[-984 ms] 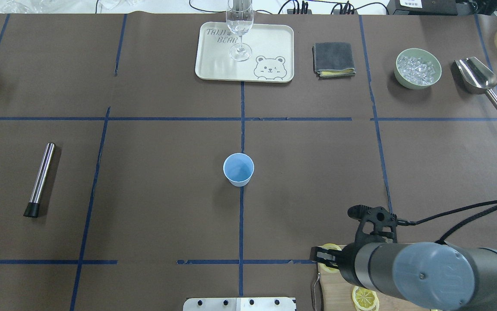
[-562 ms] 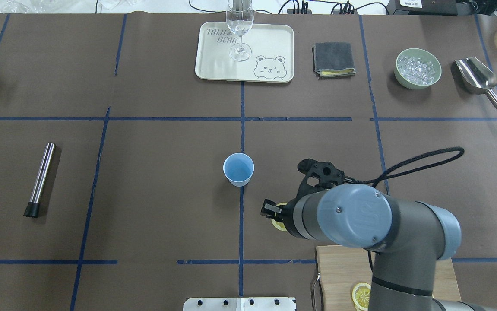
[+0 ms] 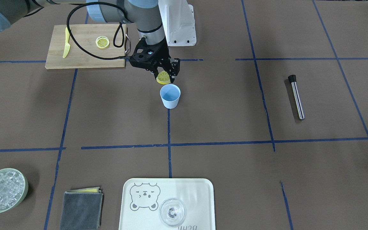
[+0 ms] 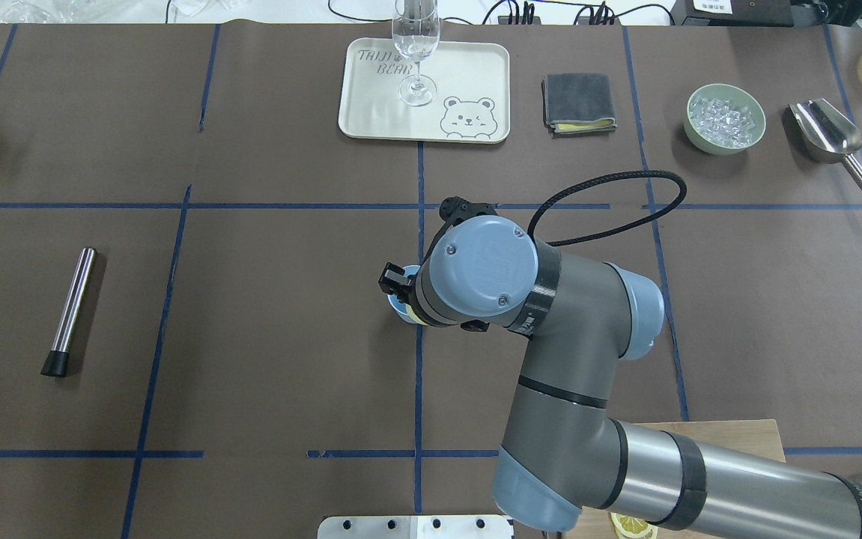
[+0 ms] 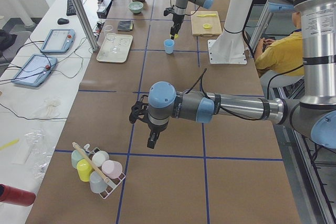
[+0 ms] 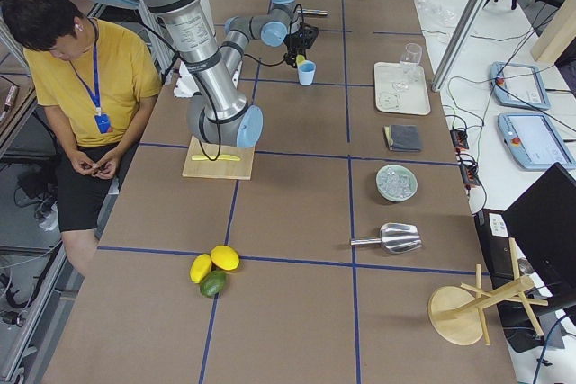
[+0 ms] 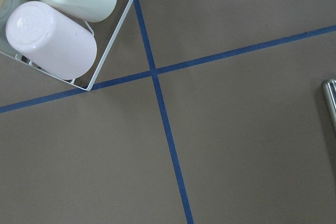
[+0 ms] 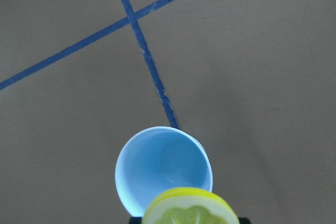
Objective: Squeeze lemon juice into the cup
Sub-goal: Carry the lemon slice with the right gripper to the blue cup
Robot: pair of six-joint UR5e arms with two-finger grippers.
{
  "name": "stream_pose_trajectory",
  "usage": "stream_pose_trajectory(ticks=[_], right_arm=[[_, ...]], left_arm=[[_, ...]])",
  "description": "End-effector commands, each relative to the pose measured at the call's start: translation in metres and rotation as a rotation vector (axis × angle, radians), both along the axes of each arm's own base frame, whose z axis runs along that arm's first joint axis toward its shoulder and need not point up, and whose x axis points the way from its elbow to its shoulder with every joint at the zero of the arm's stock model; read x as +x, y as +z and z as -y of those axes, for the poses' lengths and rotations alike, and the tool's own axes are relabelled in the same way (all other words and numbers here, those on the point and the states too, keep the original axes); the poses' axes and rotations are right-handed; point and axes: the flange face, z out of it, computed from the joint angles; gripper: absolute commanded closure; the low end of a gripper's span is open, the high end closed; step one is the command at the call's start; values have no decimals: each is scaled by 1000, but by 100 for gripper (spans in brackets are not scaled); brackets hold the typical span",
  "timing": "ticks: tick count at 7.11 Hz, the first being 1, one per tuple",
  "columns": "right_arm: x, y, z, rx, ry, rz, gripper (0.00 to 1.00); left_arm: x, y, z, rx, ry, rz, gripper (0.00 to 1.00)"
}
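The light blue cup (image 3: 170, 95) stands upright at the table's middle on a blue tape line. My right gripper (image 3: 164, 75) is part open around the lemon (image 3: 163, 77), a yellow piece, and holds it just above the cup's near rim. In the right wrist view the lemon (image 8: 190, 209) overlaps the rim of the cup (image 8: 164, 169), whose inside is bare. In the overhead view the right arm hides most of the cup (image 4: 395, 302). My left gripper (image 5: 152, 141) hangs over bare table far from the cup; I cannot tell whether it is open or shut.
A wooden cutting board (image 3: 84, 52) near the robot's base holds a thin lemon slice (image 3: 102, 42) and a yellow knife (image 3: 66, 46). A steel muddler (image 3: 296, 97), a bear tray (image 3: 199, 191) with a glass (image 3: 172, 212), a grey cloth (image 3: 81, 209) and an ice bowl (image 3: 3, 195) lie around. A cup rack (image 7: 63, 30) sits to one side of the left wrist.
My right arm has carried the lemon from the cutting board across the table to just above the cup. The cup has not moved.
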Motion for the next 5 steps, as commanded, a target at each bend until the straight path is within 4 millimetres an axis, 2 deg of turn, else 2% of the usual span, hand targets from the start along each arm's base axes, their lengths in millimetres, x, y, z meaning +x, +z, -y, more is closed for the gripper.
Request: stream_pose_trajectory(ticks=[1,5], right_arm=[[-9,-1,6,-16,10,-4,35],[-19,0,16,-17,19,-8,35]], left_arm=[[0,-1,0,2,0,0,0],[0,-1,0,2,0,-2,0]])
